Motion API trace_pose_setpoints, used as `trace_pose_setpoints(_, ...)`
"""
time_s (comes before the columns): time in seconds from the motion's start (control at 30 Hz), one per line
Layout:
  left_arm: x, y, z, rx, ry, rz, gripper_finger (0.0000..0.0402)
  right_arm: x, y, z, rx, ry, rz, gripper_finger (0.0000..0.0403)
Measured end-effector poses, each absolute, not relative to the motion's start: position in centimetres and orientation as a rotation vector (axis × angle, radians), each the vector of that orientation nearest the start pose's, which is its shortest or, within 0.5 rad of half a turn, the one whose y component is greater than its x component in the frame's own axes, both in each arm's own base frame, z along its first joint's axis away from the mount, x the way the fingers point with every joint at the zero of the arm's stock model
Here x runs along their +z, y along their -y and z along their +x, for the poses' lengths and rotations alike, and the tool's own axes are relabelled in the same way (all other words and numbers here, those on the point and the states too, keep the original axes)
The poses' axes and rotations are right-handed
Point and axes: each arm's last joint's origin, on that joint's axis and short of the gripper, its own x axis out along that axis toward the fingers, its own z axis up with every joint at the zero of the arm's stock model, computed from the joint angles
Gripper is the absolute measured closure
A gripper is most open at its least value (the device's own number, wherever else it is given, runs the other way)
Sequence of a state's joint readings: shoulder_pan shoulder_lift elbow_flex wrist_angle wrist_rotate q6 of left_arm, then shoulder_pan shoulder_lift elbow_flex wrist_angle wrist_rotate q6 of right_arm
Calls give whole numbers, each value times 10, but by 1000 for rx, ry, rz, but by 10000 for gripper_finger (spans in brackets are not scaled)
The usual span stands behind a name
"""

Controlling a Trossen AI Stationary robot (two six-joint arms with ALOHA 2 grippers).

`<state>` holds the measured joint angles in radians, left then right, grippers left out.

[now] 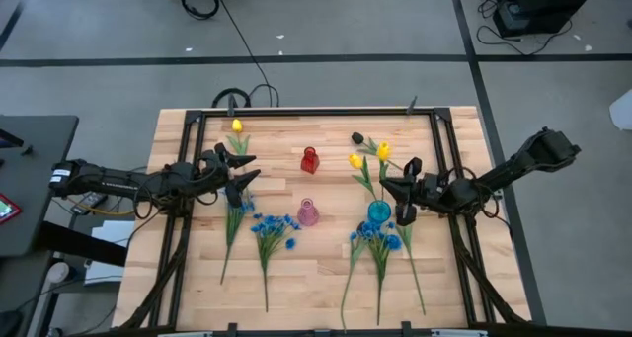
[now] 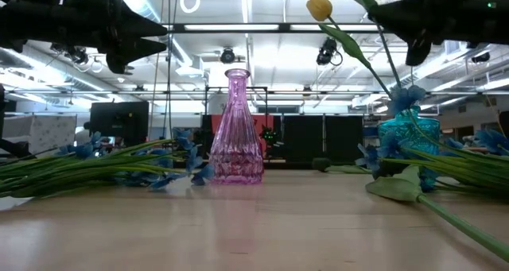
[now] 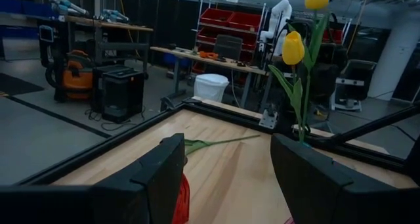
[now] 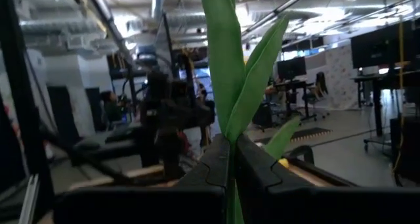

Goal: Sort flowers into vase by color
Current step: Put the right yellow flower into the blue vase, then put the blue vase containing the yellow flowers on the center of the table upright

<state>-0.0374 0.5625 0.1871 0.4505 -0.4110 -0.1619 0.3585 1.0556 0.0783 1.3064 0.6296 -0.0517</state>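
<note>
Lettering: we find none readable on any vase, arm or fixture.

Left side of the table (image 1: 178,278): the left gripper (image 1: 240,174) hangs above the boards, fingers apart with nothing between them; its wrist view shows a green stem on the wood through the gap and a sliver of the red vase (image 3: 182,199). One yellow tulip (image 1: 237,126) lies near the far edge, and beside the gripper a long green stem (image 1: 231,228) lies toward the near edge. A bunch of blue blossoms (image 1: 273,228) lies next to it.

Centre: red vase (image 1: 309,160) farther back, pink vase (image 1: 308,212) nearer; from above we see no flower in either. The low view shows the pink vase (image 2: 236,128) upright and see-through with no stem inside, a detail the overhead view gives less plainly.

Right: the teal vase (image 1: 378,213) holds a yellow tulip, which the low view shows rising from its mouth. The right gripper (image 1: 405,189) sits just beside it, fingers clamped on a yellow tulip's (image 1: 383,151) green stem (image 4: 231,86); only its wrist view shows that pinch. A second yellow tulip (image 1: 355,161) and a dark tulip bud (image 1: 357,137) are close by. More blue bunches (image 1: 380,240) lie in front of the teal vase.
</note>
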Motion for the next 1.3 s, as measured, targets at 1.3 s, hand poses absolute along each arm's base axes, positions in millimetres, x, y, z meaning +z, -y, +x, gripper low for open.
trace_pose_setpoints(1.3,216,-6,141,369,84,-145,170,139,-41,159,-302,-21,-48,268)
